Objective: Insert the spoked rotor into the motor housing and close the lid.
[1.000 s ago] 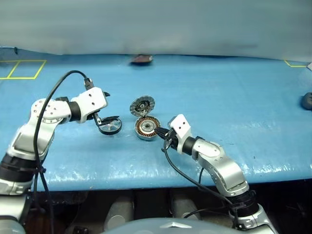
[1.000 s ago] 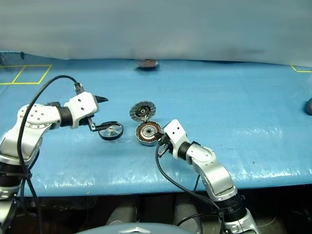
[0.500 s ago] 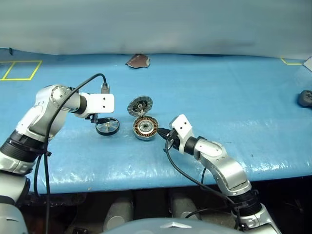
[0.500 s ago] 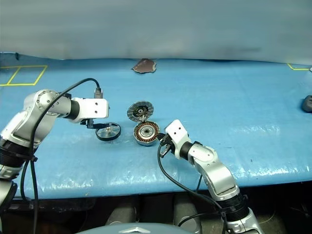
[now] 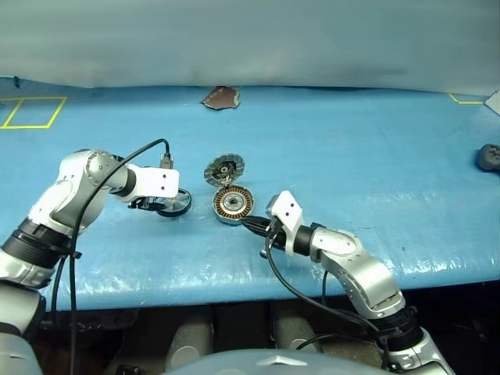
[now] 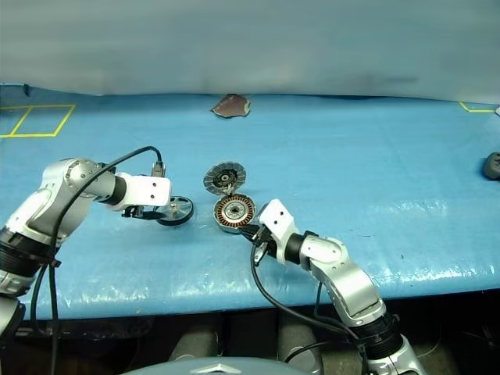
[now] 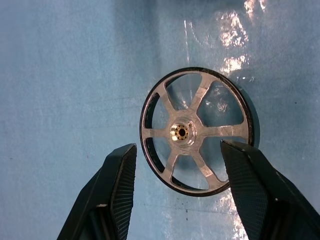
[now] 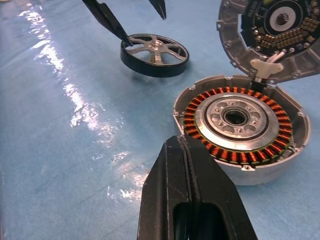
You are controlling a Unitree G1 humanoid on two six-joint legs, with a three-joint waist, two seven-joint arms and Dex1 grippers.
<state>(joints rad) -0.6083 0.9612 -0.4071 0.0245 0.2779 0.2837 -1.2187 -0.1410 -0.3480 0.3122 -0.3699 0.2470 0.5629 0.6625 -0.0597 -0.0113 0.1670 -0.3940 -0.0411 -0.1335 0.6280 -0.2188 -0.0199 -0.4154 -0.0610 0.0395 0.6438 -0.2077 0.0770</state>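
Observation:
The spoked rotor (image 7: 181, 132) lies flat on the blue table cover, left of the motor housing (image 5: 233, 204). My left gripper (image 5: 160, 205) points down over the rotor. It is open, with its fingers (image 7: 117, 180) on either side of the rim, and one pad overlaps the rim edge. The housing shows its copper winding ring and silver hub (image 8: 235, 117). Its lid (image 5: 225, 168) stands up open at the far side, ribbed inner face showing. My right gripper (image 5: 250, 225) is shut and empty, its tip just short of the housing's near wall.
A brown scrap (image 5: 221, 97) lies at the back of the table. A dark object (image 5: 488, 156) sits at the right edge and yellow tape lines (image 5: 31, 113) mark the far left. The table's front edge (image 5: 234, 293) runs below both arms.
My left gripper has sunk and tipped down over the rotor, and its fingers have narrowed around it. My right gripper has swung slightly left along the housing's near side, still shut.

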